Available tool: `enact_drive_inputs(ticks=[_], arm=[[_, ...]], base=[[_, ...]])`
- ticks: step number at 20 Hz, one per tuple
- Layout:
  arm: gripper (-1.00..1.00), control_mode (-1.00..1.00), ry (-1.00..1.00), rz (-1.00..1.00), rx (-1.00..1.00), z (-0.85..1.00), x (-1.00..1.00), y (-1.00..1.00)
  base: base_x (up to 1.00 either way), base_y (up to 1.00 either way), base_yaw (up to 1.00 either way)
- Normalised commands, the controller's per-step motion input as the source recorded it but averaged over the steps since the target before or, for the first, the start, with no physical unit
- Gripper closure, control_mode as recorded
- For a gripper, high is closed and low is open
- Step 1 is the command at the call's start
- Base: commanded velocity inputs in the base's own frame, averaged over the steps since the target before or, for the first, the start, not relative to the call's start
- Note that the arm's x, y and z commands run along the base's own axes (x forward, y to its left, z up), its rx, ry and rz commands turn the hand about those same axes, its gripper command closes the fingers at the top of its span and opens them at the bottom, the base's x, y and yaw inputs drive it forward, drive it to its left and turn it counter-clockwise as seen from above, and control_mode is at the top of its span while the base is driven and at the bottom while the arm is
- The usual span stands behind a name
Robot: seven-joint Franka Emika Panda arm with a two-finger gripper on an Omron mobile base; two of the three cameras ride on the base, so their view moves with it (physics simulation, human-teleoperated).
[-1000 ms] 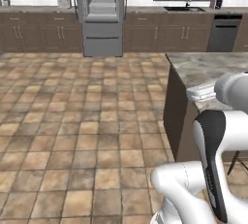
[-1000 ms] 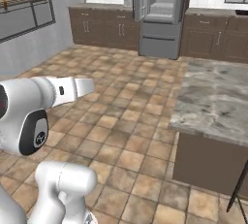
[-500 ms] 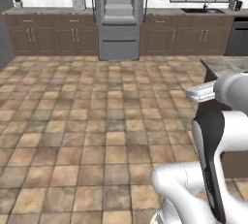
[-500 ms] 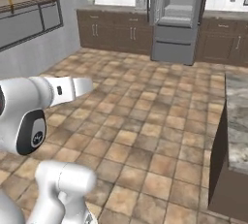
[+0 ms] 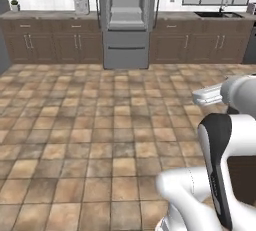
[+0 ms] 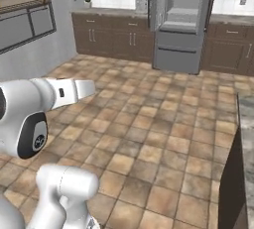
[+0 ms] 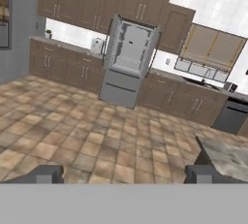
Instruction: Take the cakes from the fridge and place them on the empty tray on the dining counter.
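Observation:
The grey fridge (image 5: 127, 20) stands at the far wall with its upper doors swung open, pale shelves showing inside. It also appears across the floor as the fridge (image 6: 182, 22) and fridge (image 7: 128, 58). The cakes are too small to make out on the shelves at this distance. A corner of the marbled dining counter (image 6: 246, 124) runs along the right edge, seen too as the counter (image 7: 226, 156). The empty tray is out of view. My gripper (image 7: 125, 174) is open, its fingertips (image 7: 46, 173) wide apart with nothing between them, far from the fridge.
Brown tiled floor (image 5: 100, 125) stretches open between me and the fridge. Brown cabinets (image 5: 50, 45) line the back wall on both sides, with a white appliance (image 5: 81, 3) on the counter and a sink (image 5: 220, 14) under a window. A grey wall (image 6: 25, 39) stands at the left.
The whole picture has shifted, so the base has moved. The fridge now sits nearer the middle and larger, and the dining counter has slid off to the right. The arm keeps its pose.

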Motion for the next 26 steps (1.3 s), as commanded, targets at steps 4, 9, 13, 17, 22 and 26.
enact_drive_inputs(ticks=[4, 9, 13, 17, 22, 26], arm=[[-1.00, 1.00, 0.00, 0.00, 0.00, 0.00, 0.00, 0.00], [-1.00, 1.00, 0.00, 0.00, 0.00, 0.00, 0.00, 0.00], [-1.00, 1.00, 0.00, 0.00, 0.00, 0.00, 0.00, 0.00], [-1.00, 1.00, 0.00, 0.00, 0.00, 0.00, 0.00, 0.00], [-1.00, 1.00, 0.00, 0.00, 0.00, 0.00, 0.00, 0.00], [-1.00, 1.00, 0.00, 0.00, 0.00, 0.00, 0.00, 0.00]], base=[[1.00, 0.00, 0.01], [1.00, 0.00, 0.05], [1.00, 0.00, 0.06], [1.00, 0.00, 0.04], [1.00, 0.00, 0.04], [1.00, 0.00, 0.02]])
